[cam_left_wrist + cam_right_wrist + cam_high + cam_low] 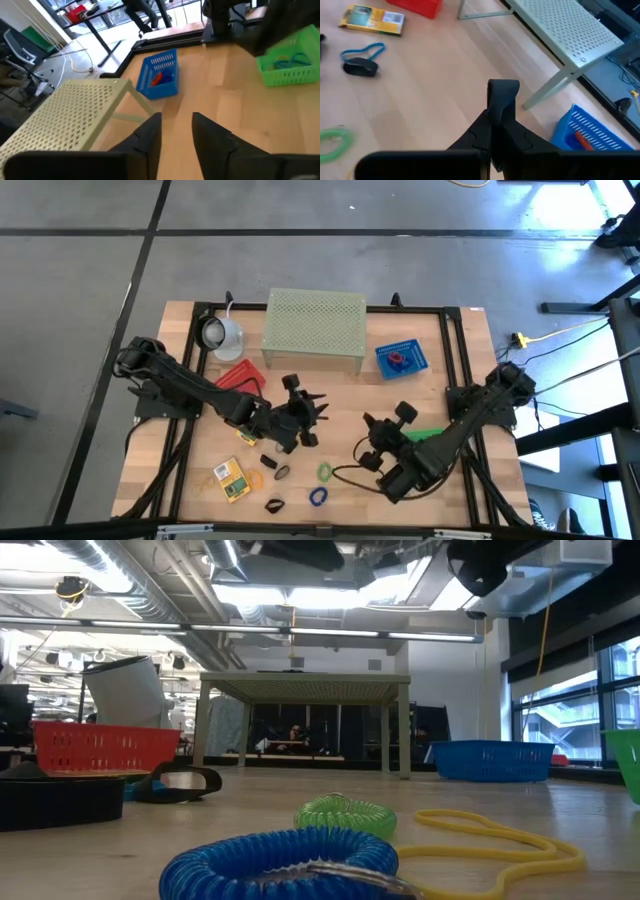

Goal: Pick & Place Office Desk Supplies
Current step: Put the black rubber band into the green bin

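1. The supplies look light and small. The coiled loops, like the blue coil (280, 862) and green coil (346, 814), should be springy and soft, likely to squash and roll. I judge the best hold is across one side of the ring, pinching the coil itself.
2. The yellow packet (232, 477) lies flat on the counter (340, 395); I expect it to be thin and hard to lift except by an edge.
3. The black clip (360, 67) with its blue loop looks stiff and easy to pinch.
4. My left fingers (176, 131) stand apart with nothing between them, aimed past the stand (75, 117) toward the blue basket (159, 76); no loose supply lies near them.
5. My right fingers (503, 102) are closed on a black strap-like loop, near the stand's leg; the clip, packet and green coil lie well apart from them.
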`<state>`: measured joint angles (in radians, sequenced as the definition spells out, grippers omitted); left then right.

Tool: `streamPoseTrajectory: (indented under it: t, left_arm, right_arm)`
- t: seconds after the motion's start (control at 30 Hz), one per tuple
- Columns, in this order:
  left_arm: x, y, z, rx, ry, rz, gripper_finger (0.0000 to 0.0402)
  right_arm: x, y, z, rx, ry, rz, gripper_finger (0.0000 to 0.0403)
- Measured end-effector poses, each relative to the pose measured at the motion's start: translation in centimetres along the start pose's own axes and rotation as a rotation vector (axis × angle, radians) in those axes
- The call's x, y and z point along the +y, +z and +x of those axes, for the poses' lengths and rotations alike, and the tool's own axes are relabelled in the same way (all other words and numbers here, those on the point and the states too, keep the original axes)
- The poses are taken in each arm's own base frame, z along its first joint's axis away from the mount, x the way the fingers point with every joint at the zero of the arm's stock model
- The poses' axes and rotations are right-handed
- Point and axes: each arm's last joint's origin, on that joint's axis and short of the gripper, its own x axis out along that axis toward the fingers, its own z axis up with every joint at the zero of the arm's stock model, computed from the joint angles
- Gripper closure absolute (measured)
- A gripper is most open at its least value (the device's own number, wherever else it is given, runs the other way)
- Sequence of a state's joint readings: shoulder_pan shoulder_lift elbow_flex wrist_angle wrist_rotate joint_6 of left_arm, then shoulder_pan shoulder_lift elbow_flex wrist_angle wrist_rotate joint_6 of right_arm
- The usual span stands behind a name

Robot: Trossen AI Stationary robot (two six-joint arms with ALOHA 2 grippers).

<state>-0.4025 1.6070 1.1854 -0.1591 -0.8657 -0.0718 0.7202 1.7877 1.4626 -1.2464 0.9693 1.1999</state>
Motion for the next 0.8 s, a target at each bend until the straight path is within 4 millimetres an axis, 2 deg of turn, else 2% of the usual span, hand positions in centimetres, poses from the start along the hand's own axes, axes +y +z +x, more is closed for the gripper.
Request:
streamPoseTrajectory:
  t: [0.23, 0.4, 0.47, 0.63, 0.73, 0.8]
  left_arm:
    - [0.1, -1.4, -0.3, 0.101, 0.018, 0.046, 0.0369]
    - [1.9, -3.2, -1.2, 0.243, 0.151, 0.087, 0.0398]
    - [3.1, -3.8, -2.2, 0.306, 0.192, 0.082, 0.0399]
    - [7.4, -4.2, -6.6, 0.373, 0.269, 0.009, 0.0400]
    - [9.2, -4.1, -9.1, 0.337, 0.237, -0.055, 0.0400]
    - [9.9, -5.0, -10.3, 0.317, 0.158, -0.070, 0.0399]
  right_arm:
    - [-2.2, -0.3, 2.3, 0.062, -0.022, 0.042, 0.0383]
    - [-2.6, -0.8, 4.5, 0.118, 0.063, 0.068, 0.0383]
    - [-2.4, -1.1, 5.2, 0.127, 0.108, 0.046, 0.0383]
    - [-1.8, -0.8, 7.0, 0.110, 0.201, 0.023, 0.0383]
    - [-1.6, -0.2, 7.9, 0.081, 0.234, 0.041, 0.0382]
    - [-1.6, 0.3, 8.3, 0.059, 0.251, 0.034, 0.0382]
